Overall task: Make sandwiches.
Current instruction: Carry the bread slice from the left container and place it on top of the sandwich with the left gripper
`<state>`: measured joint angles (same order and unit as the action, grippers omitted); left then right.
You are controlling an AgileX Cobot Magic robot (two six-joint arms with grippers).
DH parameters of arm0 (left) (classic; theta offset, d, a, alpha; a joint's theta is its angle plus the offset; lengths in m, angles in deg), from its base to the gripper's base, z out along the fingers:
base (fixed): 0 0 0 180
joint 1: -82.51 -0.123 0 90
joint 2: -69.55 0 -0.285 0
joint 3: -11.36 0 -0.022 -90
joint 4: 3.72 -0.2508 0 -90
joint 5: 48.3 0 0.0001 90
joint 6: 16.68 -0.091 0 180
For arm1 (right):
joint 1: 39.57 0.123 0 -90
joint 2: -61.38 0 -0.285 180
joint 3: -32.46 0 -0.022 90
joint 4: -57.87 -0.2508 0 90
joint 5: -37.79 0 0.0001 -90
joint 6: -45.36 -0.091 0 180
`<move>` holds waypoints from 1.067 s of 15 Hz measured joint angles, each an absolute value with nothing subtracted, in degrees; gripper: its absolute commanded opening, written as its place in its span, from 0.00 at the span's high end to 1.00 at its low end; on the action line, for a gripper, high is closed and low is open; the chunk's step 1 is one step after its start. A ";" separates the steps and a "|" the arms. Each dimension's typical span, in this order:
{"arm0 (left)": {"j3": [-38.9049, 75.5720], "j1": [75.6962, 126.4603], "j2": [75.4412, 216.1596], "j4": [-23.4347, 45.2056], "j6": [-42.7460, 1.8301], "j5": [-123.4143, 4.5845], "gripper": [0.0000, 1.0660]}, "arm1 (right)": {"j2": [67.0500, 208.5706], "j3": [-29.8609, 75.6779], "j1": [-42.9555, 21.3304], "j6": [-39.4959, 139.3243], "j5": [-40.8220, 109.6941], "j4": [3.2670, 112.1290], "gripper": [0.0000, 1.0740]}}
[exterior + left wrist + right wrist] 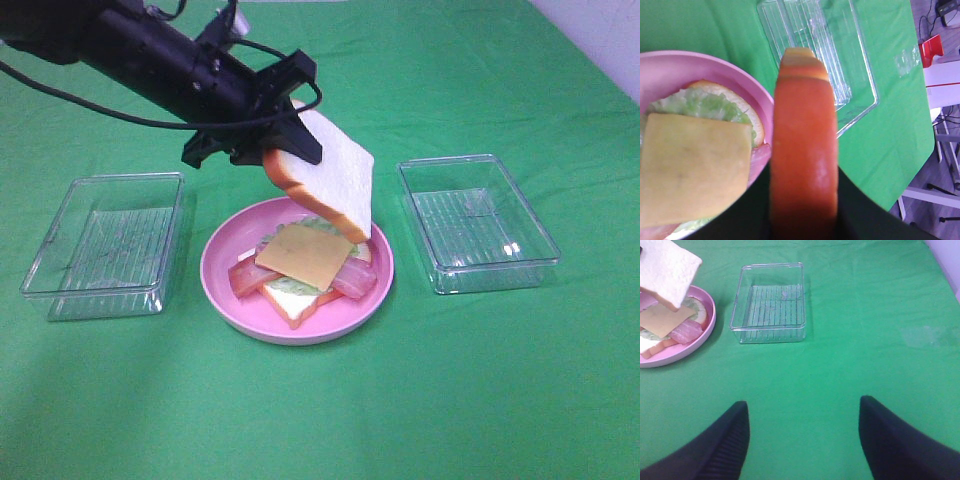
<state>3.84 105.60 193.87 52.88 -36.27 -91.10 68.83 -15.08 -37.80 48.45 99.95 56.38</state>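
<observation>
From the high camera, the white toy bread slice with orange-brown crust [335, 180] covers the far part of the round pink plate [232, 297] and lettuce at frame centre. The black left arm runs off the upper left edge. Beneath the square yellow cheese slice [303, 255], the lower layers plainly show.

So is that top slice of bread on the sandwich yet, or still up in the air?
In the air. The left gripper holds the bread slice tilted above the cheese on the pink plate.
</observation>
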 measured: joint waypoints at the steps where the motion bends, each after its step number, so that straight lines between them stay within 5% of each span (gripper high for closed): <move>1: 3.84 106.64 195.93 52.94 -36.21 -91.16 1.00 | 68.83 -15.08 -37.80 48.45 99.95 56.38 0.44; 11: 3.84 106.98 199.89 43.66 -22.35 -91.21 1.00 | 68.83 -15.08 -37.80 48.45 99.95 56.38 0.44; 13: 3.84 106.98 199.89 42.86 -19.43 -91.27 0.81 | 68.83 -15.08 -37.80 48.45 99.95 56.38 0.44; 15: 3.84 106.98 199.89 41.25 -18.57 -91.44 0.51 | 68.83 -15.08 -37.80 48.45 99.95 56.38 0.44; 16: 3.84 106.98 199.89 41.25 -18.57 -91.44 0.51 | 68.83 -15.08 -37.80 48.45 99.95 56.38 0.44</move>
